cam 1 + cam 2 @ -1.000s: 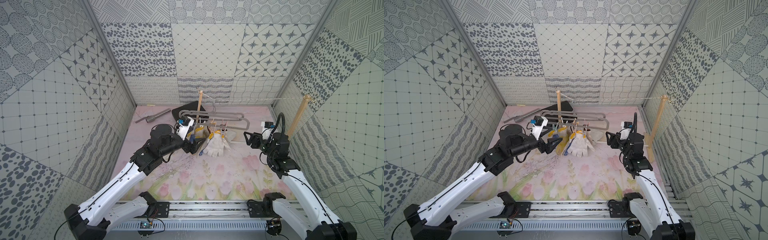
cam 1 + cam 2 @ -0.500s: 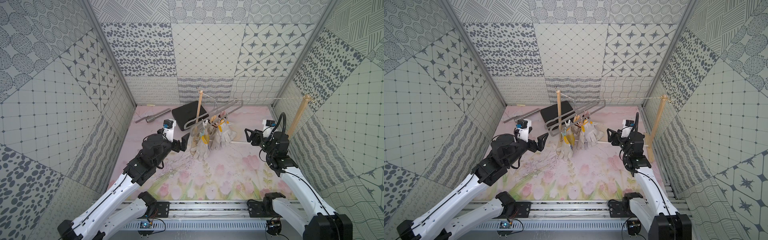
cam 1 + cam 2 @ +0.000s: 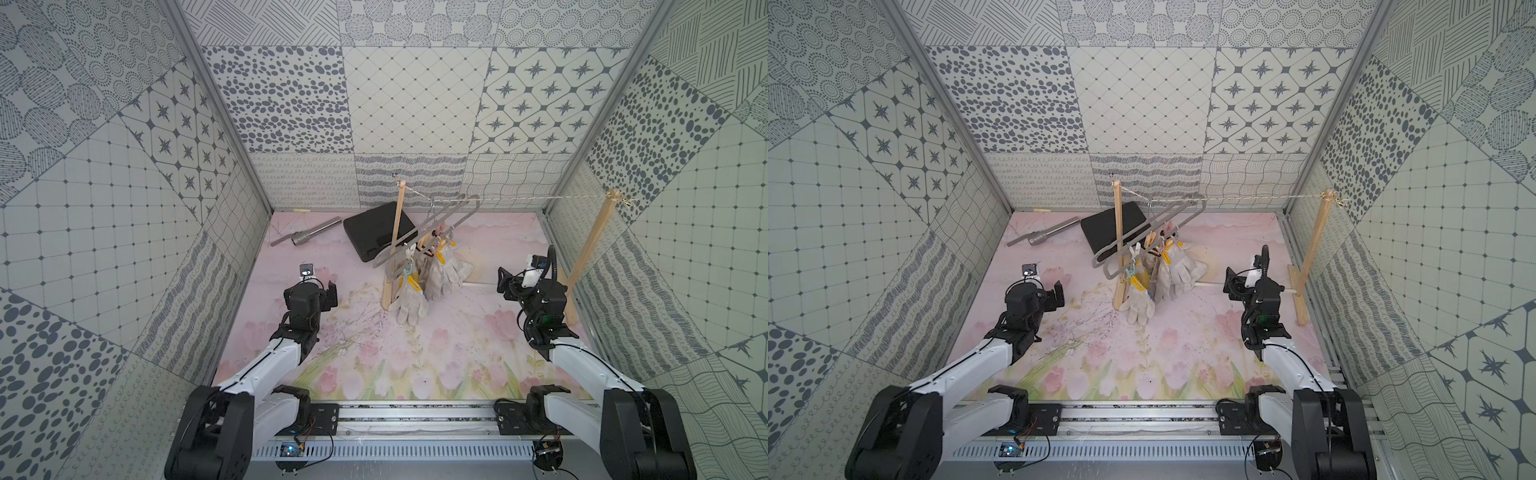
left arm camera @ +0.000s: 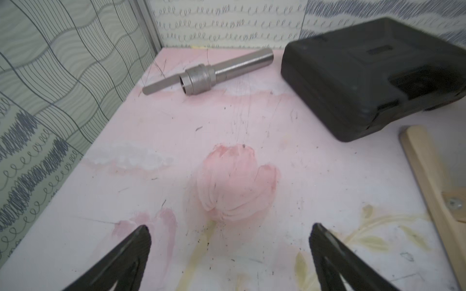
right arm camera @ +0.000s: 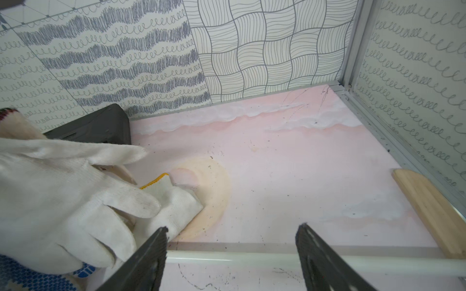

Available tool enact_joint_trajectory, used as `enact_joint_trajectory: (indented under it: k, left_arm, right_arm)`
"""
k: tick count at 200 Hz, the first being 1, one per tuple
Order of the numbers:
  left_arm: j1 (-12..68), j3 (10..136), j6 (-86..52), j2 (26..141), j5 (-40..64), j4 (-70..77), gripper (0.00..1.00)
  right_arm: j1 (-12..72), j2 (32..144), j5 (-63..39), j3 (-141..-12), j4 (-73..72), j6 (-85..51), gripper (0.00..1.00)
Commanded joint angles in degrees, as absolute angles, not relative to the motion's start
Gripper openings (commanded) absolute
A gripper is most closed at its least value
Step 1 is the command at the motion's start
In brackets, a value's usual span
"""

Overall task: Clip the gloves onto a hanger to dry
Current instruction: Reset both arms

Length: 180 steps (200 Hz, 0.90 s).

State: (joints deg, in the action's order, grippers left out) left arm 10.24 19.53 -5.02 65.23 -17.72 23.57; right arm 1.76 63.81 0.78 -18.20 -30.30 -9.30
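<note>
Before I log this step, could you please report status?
Left gripper and right gripper open, empty. Long flat grey hanger hangs tilted from string, cream knitted gloves pegged on. Black plastic case behind, not in the way.

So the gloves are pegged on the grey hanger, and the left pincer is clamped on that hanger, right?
No. The gloves are pegged on the grey hanger, but the left pincer is open and apart from it, holding nothing. The left wrist view shows its jaws spread above the table.
</note>
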Motion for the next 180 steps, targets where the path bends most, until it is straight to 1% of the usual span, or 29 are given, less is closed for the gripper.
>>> enact_joint_trajectory:
  k: [1, 16, 28, 44, 59, 68, 84, 91, 99, 116, 124, 135, 146, 161, 180]
  left_arm:
    - [8.1, 18.3, -6.6, 73.6, -13.2, 52.6, 1.0]
    - [7.9, 18.4, -3.2, 80.4, -14.1, 62.3, 1.0]
    - [7.5, 19.0, -3.1, 85.7, -13.7, 68.5, 1.0]
    - [7.4, 20.9, -4.6, 90.7, -13.9, 69.2, 1.0]
    - [7.5, 21.0, -5.0, 94.0, -13.4, 71.9, 1.0]
    - [7.5, 20.3, -5.2, 93.2, -13.3, 72.1, 1.0]
    - [7.4, 19.2, -5.9, 89.5, -13.6, 70.4, 1.0]
    - [7.4, 19.3, -6.3, 86.4, -13.1, 67.0, 1.0]
    - [7.4, 20.7, -7.1, 81.9, -12.9, 59.1, 1.0]
    - [7.4, 28.0, -6.5, 71.9, -14.8, 32.0, 1.0]
    - [7.3, 29.1, -4.7, 69.1, -16.4, 26.7, 1.0]
    - [6.1, 27.7, -3.8, 66.1, -15.5, 26.2, 1.0]
    - [4.2, 27.0, -6.0, 66.0, -13.3, 26.0, 1.0]
    - [3.2, 26.4, -6.8, 70.2, -11.6, 29.4, 1.0]
    - [3.0, 24.5, -4.6, 77.1, -10.9, 39.0, 1.0]
  right_arm:
    - [2.8, 68.8, 6.4, -15.1, -44.5, -4.7, 0.82]
    - [3.0, 73.5, 8.3, -15.2, -48.9, -2.4, 0.82]
    - [2.9, 77.9, 8.0, -16.4, -51.6, -2.9, 0.82]
    - [3.1, 83.3, 6.0, -18.4, -52.5, -1.9, 0.82]
    - [3.1, 89.3, 5.3, -17.0, -61.1, -1.8, 0.83]
    - [3.1, 90.9, 5.1, -15.9, -65.7, -1.8, 0.83]
    - [2.9, 87.6, 4.1, -16.9, -58.1, -1.3, 0.83]
    - [2.9, 88.1, 3.7, -17.3, -58.3, -1.2, 0.84]
    - [3.0, 89.0, 3.7, -17.7, -58.9, -1.1, 0.84]
    - [2.9, 88.3, 3.7, -19.0, -55.5, -1.2, 0.84]
    - [2.9, 88.6, 3.7, -19.1, -55.8, -1.3, 0.85]
    - [2.8, 88.6, 3.4, -19.8, -54.1, -1.3, 0.85]
    - [2.9, 88.8, 2.7, -21.2, -51.9, -1.0, 0.85]
    - [2.7, 88.9, 1.7, -23.7, -47.4, -0.9, 0.86]
    - [1.6, 88.9, 0.1, -23.5, -47.6, -1.7, 0.9]
